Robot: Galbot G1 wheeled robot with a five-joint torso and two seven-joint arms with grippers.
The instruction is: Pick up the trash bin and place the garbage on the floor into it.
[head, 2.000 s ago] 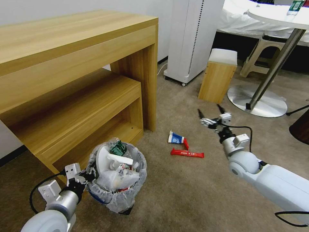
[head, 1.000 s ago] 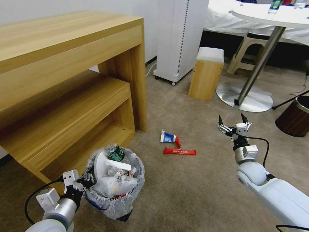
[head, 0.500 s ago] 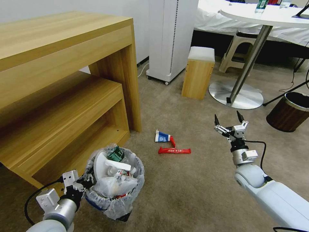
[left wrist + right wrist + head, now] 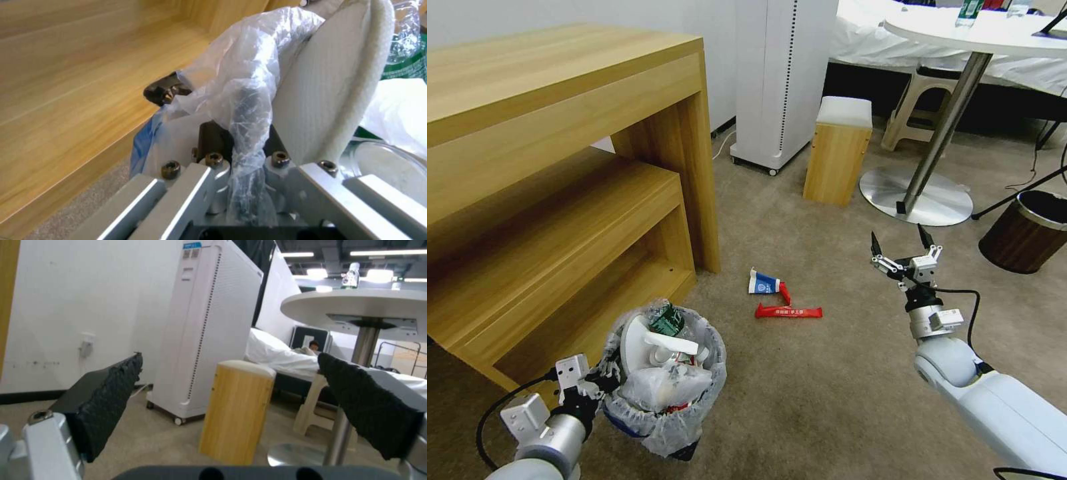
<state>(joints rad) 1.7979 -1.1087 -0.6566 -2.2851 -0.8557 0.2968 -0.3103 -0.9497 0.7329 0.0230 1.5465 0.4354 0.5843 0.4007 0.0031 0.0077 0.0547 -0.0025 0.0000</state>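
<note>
**A:** Start with the head view. Where is the trash bin?

**B:** The trash bin is near and to the left, on the beige floor, just in front of the low shelf of the wooden desk. It is stuffed: a white slipper, a green-labelled bottle and crumpled wrappers rise above the bagged rim.

**A:** And the left gripper?

**B:** The left gripper is at the bin's near-left rim, clamped on the rim and its bag.

**A:** What litter lies loose?

**B:** A blue-white carton and a red bar wrapper, just beside each other in the middle of the floor, right of the bin and well apart from it.

**A:** The right gripper?

**B:** The right gripper hangs in the air to the right of that litter, fingers spread wide, pointing up and away, holding nothing. Farther off are a white tower unit, a wooden stool, a round table's foot, and a dark wood-grain bin at the far right.

**A:** Left wrist view?

**B:** Close on the rim: the bin's bag is bunched between the fingers, which are closed on it. The slipper stands right behind, the desk's wood beyond.

**A:** Right wrist view?

**B:** Both black pads stand far apart with nothing between them; beyond are the stool and the tower unit.
</note>
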